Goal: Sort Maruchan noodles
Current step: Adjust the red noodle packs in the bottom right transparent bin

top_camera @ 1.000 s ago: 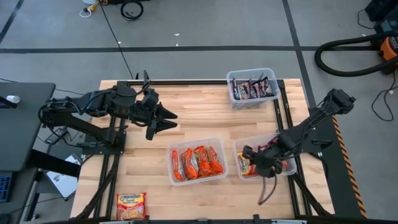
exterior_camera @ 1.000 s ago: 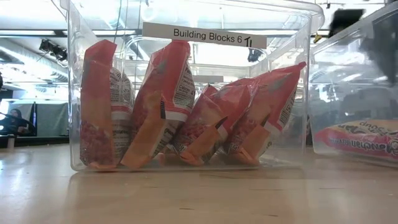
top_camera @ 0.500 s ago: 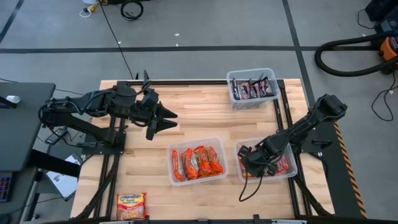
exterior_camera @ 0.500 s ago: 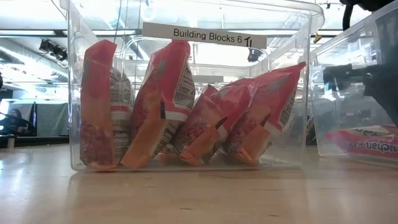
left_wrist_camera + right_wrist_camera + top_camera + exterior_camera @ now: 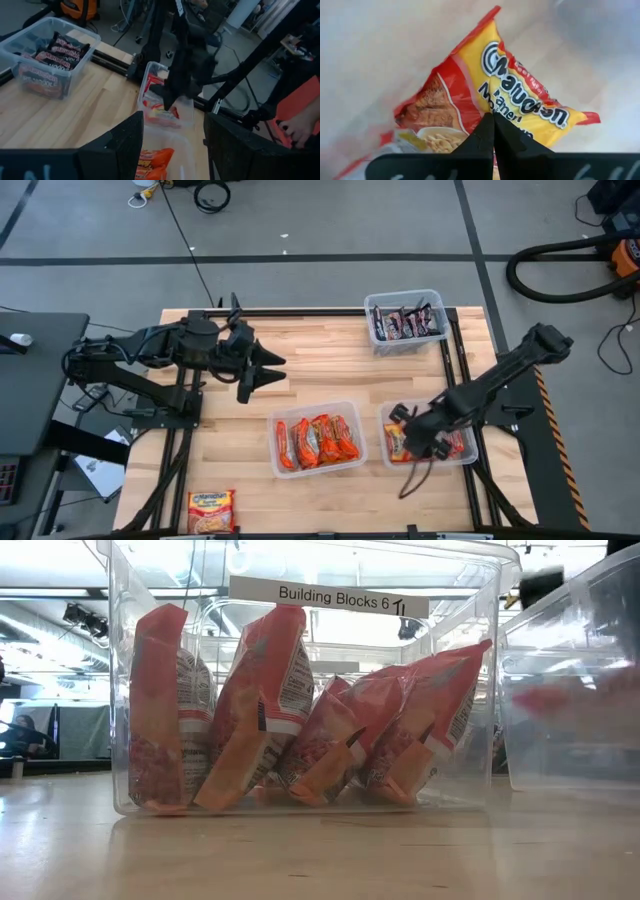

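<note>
yellow-red maruchan packet (image 5: 505, 107) lies flat, slightly crinkled.

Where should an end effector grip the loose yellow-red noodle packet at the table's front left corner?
The yellow-red packet lies flat and alone on the table, so come straight down and pinch across its narrower width, or catch a crimped end seam.

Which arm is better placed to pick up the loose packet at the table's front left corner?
Left. The left gripper, open and free, hovers on the loose packet's side of the table; the right gripper is down in the right bin.
</note>
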`<state>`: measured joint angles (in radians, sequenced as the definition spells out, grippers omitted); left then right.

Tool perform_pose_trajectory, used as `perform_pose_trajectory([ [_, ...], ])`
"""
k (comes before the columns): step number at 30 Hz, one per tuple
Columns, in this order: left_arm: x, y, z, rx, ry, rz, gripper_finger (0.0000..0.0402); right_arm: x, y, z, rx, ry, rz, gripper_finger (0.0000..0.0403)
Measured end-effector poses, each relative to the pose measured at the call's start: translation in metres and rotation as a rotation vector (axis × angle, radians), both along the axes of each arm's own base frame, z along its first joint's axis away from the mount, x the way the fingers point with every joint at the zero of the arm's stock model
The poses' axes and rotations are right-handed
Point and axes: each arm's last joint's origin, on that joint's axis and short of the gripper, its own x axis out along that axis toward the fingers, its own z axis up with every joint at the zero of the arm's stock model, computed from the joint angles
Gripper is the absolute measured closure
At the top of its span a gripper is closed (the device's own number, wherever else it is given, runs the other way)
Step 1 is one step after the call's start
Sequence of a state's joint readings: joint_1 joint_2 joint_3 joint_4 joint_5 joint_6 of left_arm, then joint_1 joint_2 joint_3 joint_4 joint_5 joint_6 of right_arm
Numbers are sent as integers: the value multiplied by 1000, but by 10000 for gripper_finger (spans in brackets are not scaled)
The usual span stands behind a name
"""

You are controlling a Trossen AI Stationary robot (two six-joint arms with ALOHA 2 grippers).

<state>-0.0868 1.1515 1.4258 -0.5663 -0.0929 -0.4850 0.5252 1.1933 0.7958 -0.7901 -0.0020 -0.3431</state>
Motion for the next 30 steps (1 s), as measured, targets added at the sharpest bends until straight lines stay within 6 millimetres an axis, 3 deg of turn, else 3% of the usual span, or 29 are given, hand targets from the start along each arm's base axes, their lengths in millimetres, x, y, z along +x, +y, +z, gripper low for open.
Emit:
perform_pose_trajectory([
  [9,16,-3,3,68,-80,-24,191,-28,-11,59,154,-254,-146,401],
  [14,34,-4,-5,110,-65,-44,191,-35,-17,71,180,-354,-176,401],
  [17,37,-2,-9,118,-47,-39,191,-31,-15,60,156,-393,-170,401],
  [24,40,3,-10,88,-44,-12,191,-18,-9,3,70,-402,-177,398],
  [30,41,3,-10,68,-44,-7,191,-14,-7,-32,49,-371,-173,390],
])
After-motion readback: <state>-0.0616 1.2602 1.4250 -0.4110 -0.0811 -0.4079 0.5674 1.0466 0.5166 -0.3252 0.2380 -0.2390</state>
